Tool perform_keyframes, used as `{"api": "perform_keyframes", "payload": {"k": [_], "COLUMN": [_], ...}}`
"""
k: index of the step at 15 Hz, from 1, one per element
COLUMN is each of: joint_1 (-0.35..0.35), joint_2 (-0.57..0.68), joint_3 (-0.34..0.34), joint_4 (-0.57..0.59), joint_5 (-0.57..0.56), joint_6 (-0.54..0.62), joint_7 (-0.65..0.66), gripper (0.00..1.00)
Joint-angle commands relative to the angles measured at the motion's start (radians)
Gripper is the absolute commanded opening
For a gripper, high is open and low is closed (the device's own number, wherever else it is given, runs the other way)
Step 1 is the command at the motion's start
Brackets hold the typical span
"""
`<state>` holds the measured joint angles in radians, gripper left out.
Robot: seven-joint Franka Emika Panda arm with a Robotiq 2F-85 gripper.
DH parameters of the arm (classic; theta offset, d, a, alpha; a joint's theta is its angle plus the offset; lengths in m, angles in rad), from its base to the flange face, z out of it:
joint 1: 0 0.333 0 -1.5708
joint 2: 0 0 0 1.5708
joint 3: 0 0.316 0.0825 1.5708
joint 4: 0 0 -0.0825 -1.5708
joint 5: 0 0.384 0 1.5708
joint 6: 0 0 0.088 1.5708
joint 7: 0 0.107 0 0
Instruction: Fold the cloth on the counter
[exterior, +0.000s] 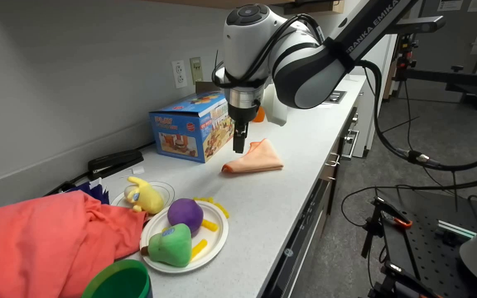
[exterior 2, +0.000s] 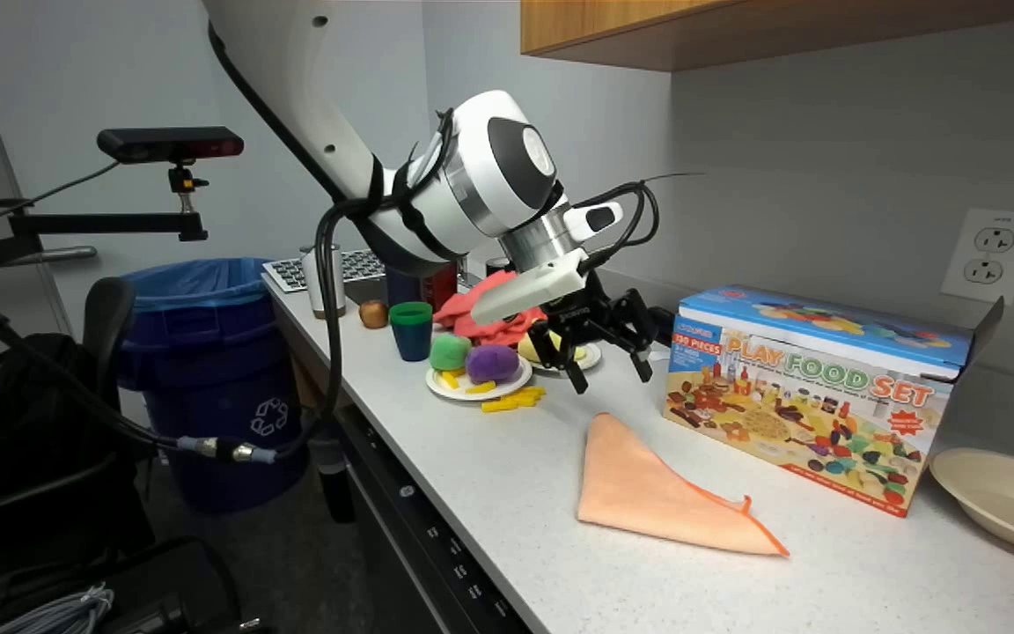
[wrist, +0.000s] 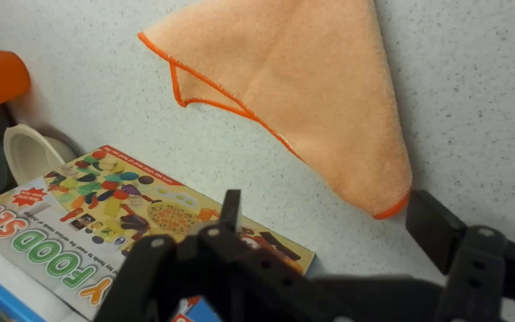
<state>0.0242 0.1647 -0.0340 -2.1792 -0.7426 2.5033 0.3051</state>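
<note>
We find the cloth (exterior 2: 648,497) on the counter (exterior 2: 507,467), folded to a rough triangle with an orange hem down one side; in the wrist view a corner of an under layer pokes past that hem. In an exterior view the counter's front edge passes at nine o'clock from the cloth, and we see a broad strip of speckled surface between them. A box (exterior 2: 811,414) stands at two o'clock, apart from the cloth with counter showing between, and a tan bowl (exterior 2: 1009,502) at three. The gripper (exterior 2: 610,377) hangs above the counter at eleven o'clock, its jaws released and spread well apart. In an exterior view a plate (exterior: 214,244) lies at seven o'clock from the cloth, well apart, bearing a purple plush (exterior: 184,212) and a green plush (exterior: 172,247).

For writing, we read PLAY FOOD SET across the box and 130 PIECES near its upper corner; a red burst label (exterior 2: 905,421) is too small for us to make out. FRANKA EMIKA runs along the arm (exterior: 317,66), a blue bin (exterior 2: 216,387) carries recycling arrows, and a round badge (exterior: 289,252) below the counter is unreadable.
</note>
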Motion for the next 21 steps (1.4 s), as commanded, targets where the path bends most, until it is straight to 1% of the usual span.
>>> {"api": "perform_keyframes", "payload": {"k": [1,2,6,7,9,14,16,18,21], "joint_1": [0.011,-0.022,-0.062,-0.041,-0.052,-0.041,-0.058,-0.083,-0.115], "joint_2": [-0.02,-0.04,-0.028,-0.014,-0.012,-0.011,0.015,0.046,0.089], "joint_3": [-0.011,-0.036,-0.092,-0.074,-0.085,-0.075,-0.079,-0.09,-0.116], "joint_4": [-0.003,-0.029,-0.032,-0.01,-0.012,-0.012,0.008,0.028,0.059], "joint_5": [-0.006,-0.007,0.009,0.005,0.005,0.005,0.048,0.117,0.204], "joint_6": [0.016,0.045,0.032,0.009,0.009,0.009,0.014,0.023,0.035], "joint_7": [0.095,0.079,0.141,0.111,0.109,0.11,0.071,0.034,-0.01], "gripper": [1.0,1.0,1.0,1.0,1.0,1.0,1.0,1.0,1.0]}}
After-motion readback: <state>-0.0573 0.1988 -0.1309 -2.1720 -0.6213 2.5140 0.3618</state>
